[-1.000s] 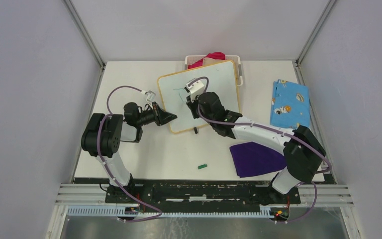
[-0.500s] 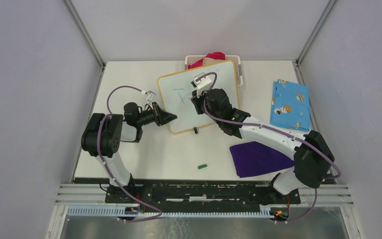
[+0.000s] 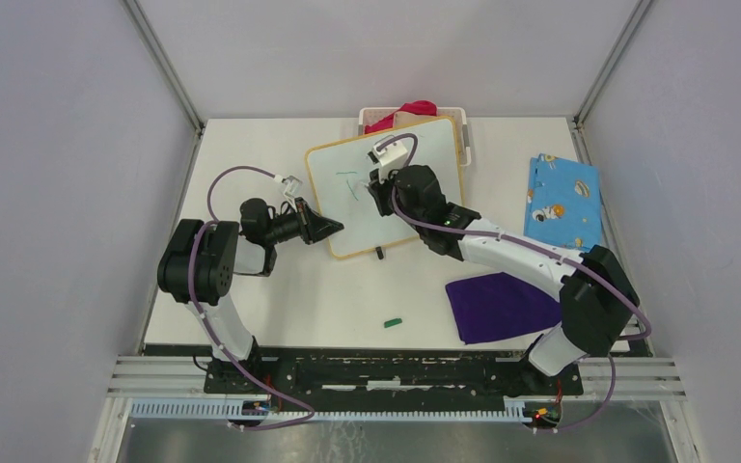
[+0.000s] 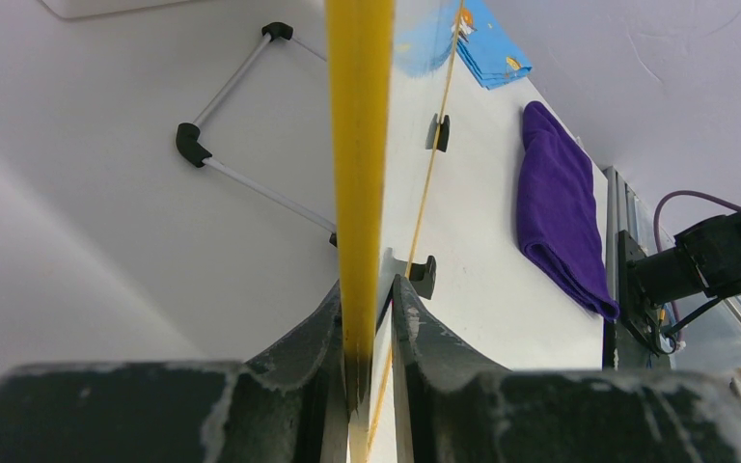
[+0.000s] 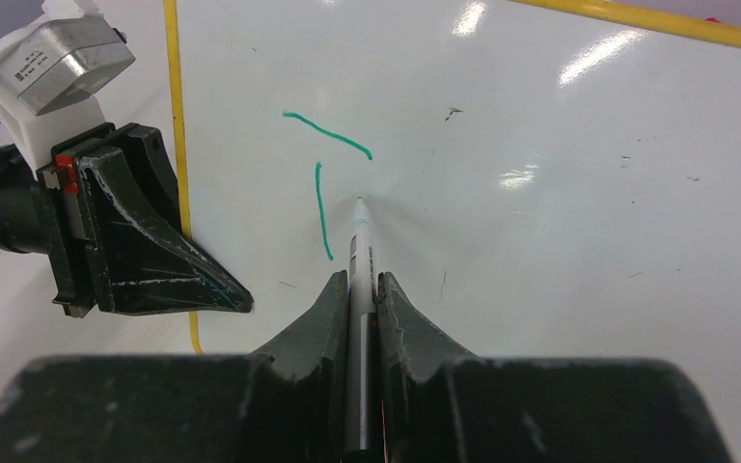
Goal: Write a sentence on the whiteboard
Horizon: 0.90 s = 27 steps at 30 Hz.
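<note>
My left jaws are clamping the whiteboard (image 3: pixel 434 159) at upper centre, while my right jaws, gripping the marker (image 5: pixel 358 246), are seemingly lifting off a newly crossed green T (image 5: pixel 322 212), so the sentence (image 3: pixel 348 176) is barely beginning.

Your right gripper (image 5: pixel 362 278) is sliding back toward the left side of the whiteboard (image 3: pixel 439 174), after swinging right half a second ago. The green writing (image 5: pixel 323 212) is unchanged from a second ago, still showing 2 strokes. The marker (image 5: pixel 359 251) tip is now sitting just right of the upright stroke.
</note>
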Tool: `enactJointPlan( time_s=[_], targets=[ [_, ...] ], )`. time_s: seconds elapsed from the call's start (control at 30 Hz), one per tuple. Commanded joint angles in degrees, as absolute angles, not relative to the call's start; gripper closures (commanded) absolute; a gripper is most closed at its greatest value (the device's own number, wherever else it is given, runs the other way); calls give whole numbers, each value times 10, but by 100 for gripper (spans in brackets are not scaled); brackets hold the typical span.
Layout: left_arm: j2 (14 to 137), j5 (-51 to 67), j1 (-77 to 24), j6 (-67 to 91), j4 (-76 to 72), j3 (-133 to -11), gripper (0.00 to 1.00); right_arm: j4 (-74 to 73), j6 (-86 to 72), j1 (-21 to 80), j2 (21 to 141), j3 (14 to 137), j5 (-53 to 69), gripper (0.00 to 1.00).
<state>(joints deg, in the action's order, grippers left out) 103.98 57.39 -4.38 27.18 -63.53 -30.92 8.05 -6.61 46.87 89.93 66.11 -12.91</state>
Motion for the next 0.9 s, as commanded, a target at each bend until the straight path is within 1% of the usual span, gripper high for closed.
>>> enactJointPlan(
  time_s=[0.0,0.87],
  targets=[
    [1049,535,-40,265,-628,-319,78,96,-75,470,901,678,-123,100],
    [1048,534,-40,265,-626,-320,78,85,-78,463,891,618,-131,100]
  ],
)
